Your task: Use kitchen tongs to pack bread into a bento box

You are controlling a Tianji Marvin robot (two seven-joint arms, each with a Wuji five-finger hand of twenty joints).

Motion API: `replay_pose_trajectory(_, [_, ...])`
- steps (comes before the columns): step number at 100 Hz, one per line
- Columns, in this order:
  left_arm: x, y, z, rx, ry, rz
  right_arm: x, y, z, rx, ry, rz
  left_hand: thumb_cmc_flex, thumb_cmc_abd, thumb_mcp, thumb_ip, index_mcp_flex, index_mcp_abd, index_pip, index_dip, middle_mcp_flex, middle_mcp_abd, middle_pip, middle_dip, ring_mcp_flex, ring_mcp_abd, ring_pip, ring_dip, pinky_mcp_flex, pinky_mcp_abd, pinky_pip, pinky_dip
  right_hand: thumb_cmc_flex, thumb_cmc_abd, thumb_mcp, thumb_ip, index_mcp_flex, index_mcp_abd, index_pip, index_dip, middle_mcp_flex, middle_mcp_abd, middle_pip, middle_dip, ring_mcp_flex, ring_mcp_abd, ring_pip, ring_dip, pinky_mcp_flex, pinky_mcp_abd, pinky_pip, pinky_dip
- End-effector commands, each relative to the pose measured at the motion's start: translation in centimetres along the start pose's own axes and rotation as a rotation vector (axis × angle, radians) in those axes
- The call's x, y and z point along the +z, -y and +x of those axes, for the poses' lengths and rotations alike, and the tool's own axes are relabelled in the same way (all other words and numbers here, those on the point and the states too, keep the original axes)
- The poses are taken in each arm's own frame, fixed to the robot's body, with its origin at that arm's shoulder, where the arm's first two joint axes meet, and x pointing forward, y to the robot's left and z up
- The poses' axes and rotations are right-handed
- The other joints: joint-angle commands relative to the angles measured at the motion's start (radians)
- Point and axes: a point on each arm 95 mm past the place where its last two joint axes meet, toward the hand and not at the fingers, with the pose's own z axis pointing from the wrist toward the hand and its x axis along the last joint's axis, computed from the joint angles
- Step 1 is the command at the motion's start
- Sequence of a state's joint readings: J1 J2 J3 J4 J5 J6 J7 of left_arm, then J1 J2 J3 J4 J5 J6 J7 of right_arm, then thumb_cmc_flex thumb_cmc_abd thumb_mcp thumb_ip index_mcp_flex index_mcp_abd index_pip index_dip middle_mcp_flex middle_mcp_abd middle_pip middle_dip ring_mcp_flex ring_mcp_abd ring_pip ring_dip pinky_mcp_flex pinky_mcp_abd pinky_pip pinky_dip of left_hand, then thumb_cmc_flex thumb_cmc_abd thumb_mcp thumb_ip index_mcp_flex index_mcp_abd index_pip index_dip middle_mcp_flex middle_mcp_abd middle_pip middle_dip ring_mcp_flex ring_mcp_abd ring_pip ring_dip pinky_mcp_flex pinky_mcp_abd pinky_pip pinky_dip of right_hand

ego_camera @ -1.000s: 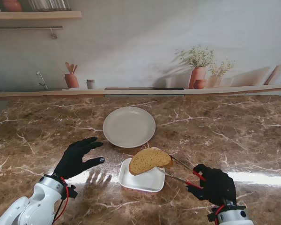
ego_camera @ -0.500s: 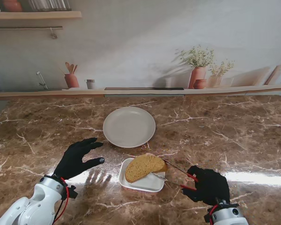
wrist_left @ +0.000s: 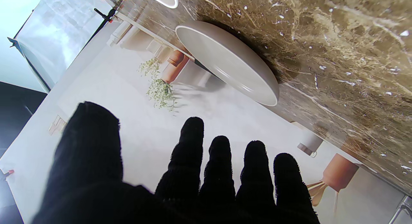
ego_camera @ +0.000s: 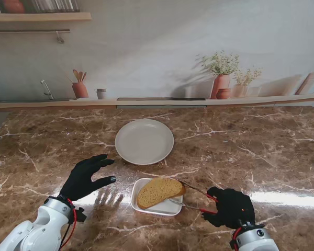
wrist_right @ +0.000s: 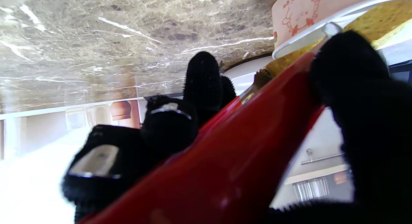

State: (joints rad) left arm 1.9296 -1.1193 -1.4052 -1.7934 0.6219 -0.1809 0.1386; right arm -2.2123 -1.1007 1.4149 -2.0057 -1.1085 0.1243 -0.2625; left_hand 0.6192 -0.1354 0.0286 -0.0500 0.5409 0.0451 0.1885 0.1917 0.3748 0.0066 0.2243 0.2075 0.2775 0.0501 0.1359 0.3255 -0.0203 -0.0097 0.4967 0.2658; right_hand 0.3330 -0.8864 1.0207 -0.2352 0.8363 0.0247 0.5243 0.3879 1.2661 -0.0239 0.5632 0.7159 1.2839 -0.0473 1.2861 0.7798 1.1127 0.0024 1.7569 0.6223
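A golden-brown slice of bread (ego_camera: 158, 191) lies across the white bento box (ego_camera: 160, 208), near me at the table's middle. The metal tongs with red handles (ego_camera: 196, 198) reach from the right, their tips around the slice's right end. My right hand (ego_camera: 230, 207) in its black glove is shut on the tongs' handles; the right wrist view shows the red handle (wrist_right: 231, 159) close up, the bread (wrist_right: 376, 21) and the box's pale wall (wrist_right: 299, 11). My left hand (ego_camera: 86, 177) hovers open, fingers spread, left of the box. The left wrist view shows its fingers (wrist_left: 219, 172).
An empty round white plate (ego_camera: 144, 141) sits farther from me than the box, also seen as the plate (wrist_left: 225, 60) from the left wrist. A ledge along the back carries terracotta pots with plants (ego_camera: 222, 78) and a utensil cup (ego_camera: 79, 89).
The right hand has drawn back toward me and lowered the tongs; the bread has come down from above the box to lie flatter across it. The left hand has stayed put.
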Motion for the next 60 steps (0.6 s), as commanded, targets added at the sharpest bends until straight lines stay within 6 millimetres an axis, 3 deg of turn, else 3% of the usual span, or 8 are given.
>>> replay_pose_trajectory(1, [-0.38,-0.39,-0.12,-0.006,0.012,-0.002,-0.27,0.23,0.06,0.0,0.002,0.011,0.003,0.032,-0.034,0.035,0.003,-0.027,0.006,0.003,-0.021,-0.012,-0.026,-0.011,-0.035,-0.041,-0.03,-0.01,-0.002,-0.016,-0.043,-0.013,0.047,0.113,0.115,0.13,0.03,-0.066,-0.03,0.027,-0.004,-0.04,-0.007,0.012,0.04,-0.088,0.017,-0.012,0.092,-0.219,0.203,0.041])
replay_pose_trajectory(8, [-0.46,-0.38,-0.17,-0.005,0.015,0.0,-0.22,0.18,0.16,-0.002,0.001,0.006,0.003,0.032,-0.034,0.035,0.004,-0.03,0.006,0.003,-0.021,-0.012,-0.027,-0.012,-0.034,-0.042,-0.03,-0.01,-0.002,-0.016,-0.045,-0.014,0.04,0.113,0.102,0.134,0.0,-0.055,-0.049,0.028,-0.024,-0.044,-0.01,0.01,0.04,-0.091,0.011,-0.014,0.092,-0.223,0.199,0.039])
replay_pose_trajectory(21, [-0.54,-0.32,-0.23,-0.005,0.017,0.004,-0.2,0.1,0.24,-0.009,-0.001,0.004,0.003,0.034,-0.033,0.035,0.003,-0.029,0.005,0.003,-0.022,-0.013,-0.027,-0.012,-0.034,-0.042,-0.031,-0.011,-0.002,-0.016,-0.048,-0.015,0.014,0.142,0.037,0.189,-0.049,-0.037,-0.108,0.033,-0.07,-0.051,-0.002,-0.025,0.041,-0.096,-0.012,-0.02,0.091,-0.232,0.189,0.033])
replay_pose_trajectory(45, [-0.6,-0.31,-0.28,-0.006,0.014,0.007,-0.08,-0.03,-0.03,-0.031,0.004,-0.005,0.002,0.035,-0.034,0.035,0.005,-0.027,0.006,0.003,-0.02,-0.012,-0.026,-0.012,-0.034,-0.042,-0.031,-0.011,-0.002,-0.014,-0.053,-0.016,0.012,0.149,-0.106,0.17,-0.117,-0.029,-0.157,0.023,-0.129,-0.059,0.006,-0.05,0.041,-0.094,-0.054,-0.03,0.089,-0.234,0.179,0.028])
replay_pose_trajectory(60, [-0.67,-0.22,-0.3,-0.003,0.013,0.013,0.09,-0.03,-0.16,-0.036,0.0,-0.015,0.002,0.034,-0.034,0.035,0.007,-0.026,0.006,0.003,-0.019,-0.011,-0.026,-0.011,-0.033,-0.04,-0.03,-0.01,-0.002,-0.014,-0.056,-0.016,0.025,0.141,-0.141,0.168,-0.147,-0.019,-0.177,0.012,-0.149,-0.066,0.009,-0.054,0.04,-0.098,-0.066,-0.033,0.089,-0.234,0.177,0.027])
